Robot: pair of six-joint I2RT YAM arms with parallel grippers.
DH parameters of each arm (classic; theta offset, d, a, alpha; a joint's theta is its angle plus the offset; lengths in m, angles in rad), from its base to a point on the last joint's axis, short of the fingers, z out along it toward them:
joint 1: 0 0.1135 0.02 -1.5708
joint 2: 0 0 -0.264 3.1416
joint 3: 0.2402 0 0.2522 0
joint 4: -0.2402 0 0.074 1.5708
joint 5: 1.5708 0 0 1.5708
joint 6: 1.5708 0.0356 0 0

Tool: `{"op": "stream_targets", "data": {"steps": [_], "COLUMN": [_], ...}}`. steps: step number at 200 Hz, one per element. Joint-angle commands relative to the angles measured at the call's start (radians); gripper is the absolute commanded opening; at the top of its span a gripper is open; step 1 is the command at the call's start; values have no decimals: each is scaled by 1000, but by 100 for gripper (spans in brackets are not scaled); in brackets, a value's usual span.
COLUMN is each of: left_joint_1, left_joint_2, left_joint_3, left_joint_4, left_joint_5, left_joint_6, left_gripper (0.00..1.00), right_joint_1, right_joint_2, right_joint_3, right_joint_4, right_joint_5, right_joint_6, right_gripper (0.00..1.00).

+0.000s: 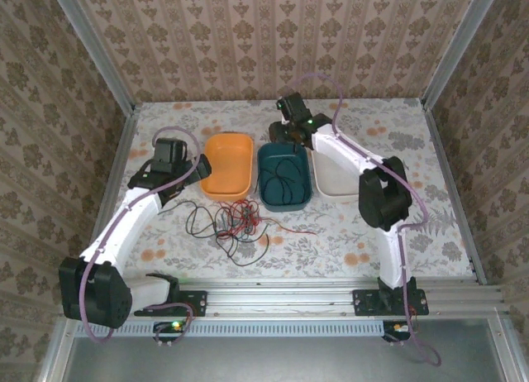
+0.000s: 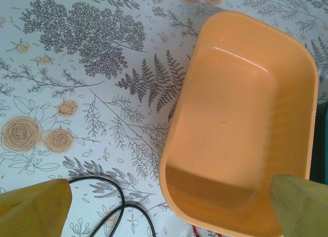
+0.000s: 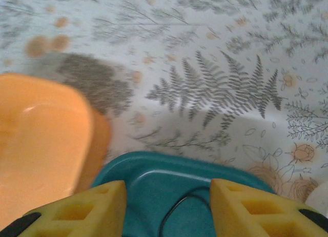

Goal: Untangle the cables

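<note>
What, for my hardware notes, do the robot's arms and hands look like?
The left arm and right arm have white shells, black joints and a lilac hose each. The left hand and right hand carry yellow wedge fingers; the right's show moulded hollows.

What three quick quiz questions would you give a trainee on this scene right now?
1. True or false: something lies in the orange bin.
2. Multiple choice: the cable in the teal bin is A red; B black; C green.
3. Fill in: the right gripper, jaws apart, hangs over the far rim of the ___ bin.

Key: 1 false; 2 B; 3 teal.
</note>
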Motion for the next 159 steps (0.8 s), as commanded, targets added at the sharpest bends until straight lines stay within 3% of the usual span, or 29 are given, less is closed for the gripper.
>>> {"op": "stream_targets", "data": {"steps": [1,24,86,159], "left_joint_1": [10,11,11,11], "left_joint_2": [-23,-23,-37,-61], "left_joint_3": [1,-3,-7,-10], "left_joint_4": [-26,-21,-20,-20], "left_joint_5": [-21,-14,-19,-17], "left_joint_6": [-16,-15,-1,-2], "left_gripper": [100,100,100,100], "right_joint_1": [49,105,201,225], "right_joint_2": [-19,38,208,298], "right_joint_3": [37,115,339,478], "right_joint_4": [-206,-332,-577,-737], "right_joint_5": [-17,-68,-49,42], "right_joint_6": [-29,-32,-89,-116], "right_gripper": [48,48,46,43]}}
